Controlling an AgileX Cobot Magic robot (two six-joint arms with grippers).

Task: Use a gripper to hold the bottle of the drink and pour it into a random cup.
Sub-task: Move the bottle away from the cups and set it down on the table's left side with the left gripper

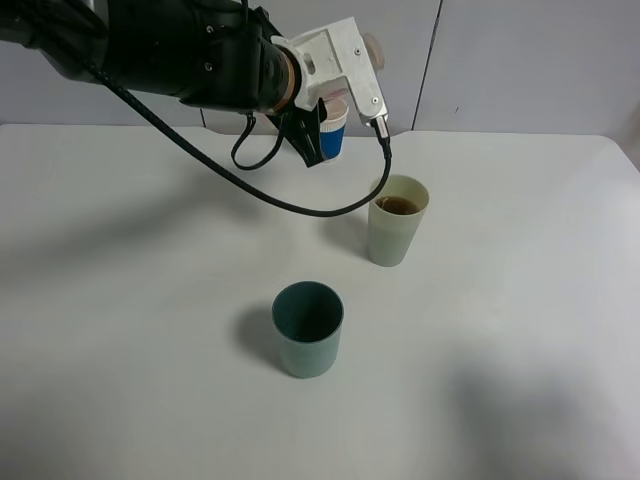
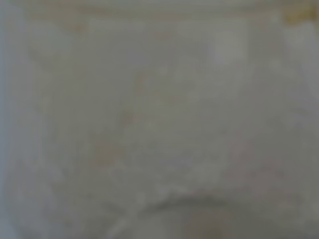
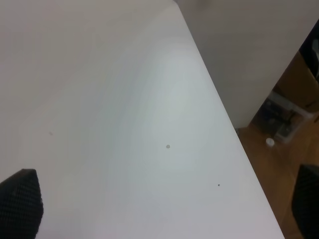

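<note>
Yellow-green cup (image 1: 390,240), at one o'clock from the teal cup (image 1: 308,335), holds brown liquid (image 1: 400,205). Left fingers (image 1: 365,85): I cannot tell their grip. Right fingers (image 3: 20,204) spread, empty.

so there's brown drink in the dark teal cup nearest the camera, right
Not quite: the brown liquid is in the pale yellow-green cup, further back and to the right. The dark teal cup nearest the camera looks empty inside. The exterior high view shows both.

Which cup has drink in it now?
The tall pale yellow-green cup: brown liquid shows inside. The dark teal cup looks empty; the paper cup is mostly hidden.
</note>
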